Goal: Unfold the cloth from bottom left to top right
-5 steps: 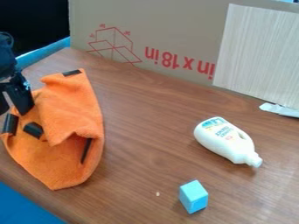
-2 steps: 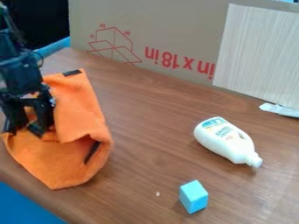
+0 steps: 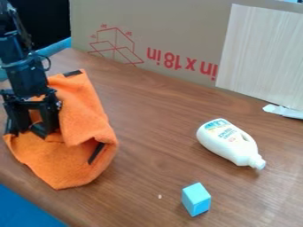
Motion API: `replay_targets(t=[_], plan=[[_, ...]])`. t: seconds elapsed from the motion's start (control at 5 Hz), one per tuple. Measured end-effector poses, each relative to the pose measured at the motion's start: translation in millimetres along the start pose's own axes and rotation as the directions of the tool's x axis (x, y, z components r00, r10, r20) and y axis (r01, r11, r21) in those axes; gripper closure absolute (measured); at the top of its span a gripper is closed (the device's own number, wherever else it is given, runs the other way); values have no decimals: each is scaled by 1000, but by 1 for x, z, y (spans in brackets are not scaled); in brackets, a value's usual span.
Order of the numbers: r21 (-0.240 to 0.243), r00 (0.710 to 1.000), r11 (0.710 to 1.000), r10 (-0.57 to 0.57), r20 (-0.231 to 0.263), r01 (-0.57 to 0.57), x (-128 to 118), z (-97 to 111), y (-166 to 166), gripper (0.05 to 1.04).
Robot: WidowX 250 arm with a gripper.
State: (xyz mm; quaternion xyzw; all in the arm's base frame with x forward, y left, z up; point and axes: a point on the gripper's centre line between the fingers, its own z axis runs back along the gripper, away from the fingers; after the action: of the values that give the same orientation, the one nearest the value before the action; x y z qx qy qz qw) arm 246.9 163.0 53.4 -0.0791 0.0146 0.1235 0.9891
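At the left of the table, the black gripper (image 3: 38, 126) hangs down over the orange cloth (image 3: 86, 119), its two fingers spread and orange fabric visible between them. Both fingertips are low at the cloth's left part, beside its black patches; whether they press on it I cannot tell. The cloth lies crumpled, with a fold across its middle and a dark strip showing under the fold's right side. Another black patch marks its top corner. The gripper and arm hide some of the cloth's left side.
A white bottle (image 3: 231, 142) lies on its side at the right of the brown table (image 3: 148, 155). Near the front stands a light blue block (image 3: 196, 199). A cardboard panel (image 3: 172, 26) and a pale board (image 3: 260, 53) stand along the back.
The gripper has come in from the left edge, moving right and down onto the cloth. The cloth's middle fold and right edge have shifted slightly right, and its bottom tip has moved slightly up.
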Motion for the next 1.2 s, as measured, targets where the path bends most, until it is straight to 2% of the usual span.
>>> replay_targets(t=[0.2, 0.4, 0.6, 0.8, 1.0, 1.2], plan=[[8, 1000, 1000, 14, 1, -14, 1, -2, 2, 367], [7, 1000, 1000, 20, 5, -20, 3, -1, 2, 660], [0, 1000, 1000, 23, 12, -23, 4, -1, 2, 841], [-51, 1000, 998, 26, -3, -26, -2, 1, 1, 979], [-106, 1000, 994, -1, 8, 2, -7, 26, -3, 1027], [-149, 998, 989, 4, 61, 5, -12, 62, -3, 1032]])
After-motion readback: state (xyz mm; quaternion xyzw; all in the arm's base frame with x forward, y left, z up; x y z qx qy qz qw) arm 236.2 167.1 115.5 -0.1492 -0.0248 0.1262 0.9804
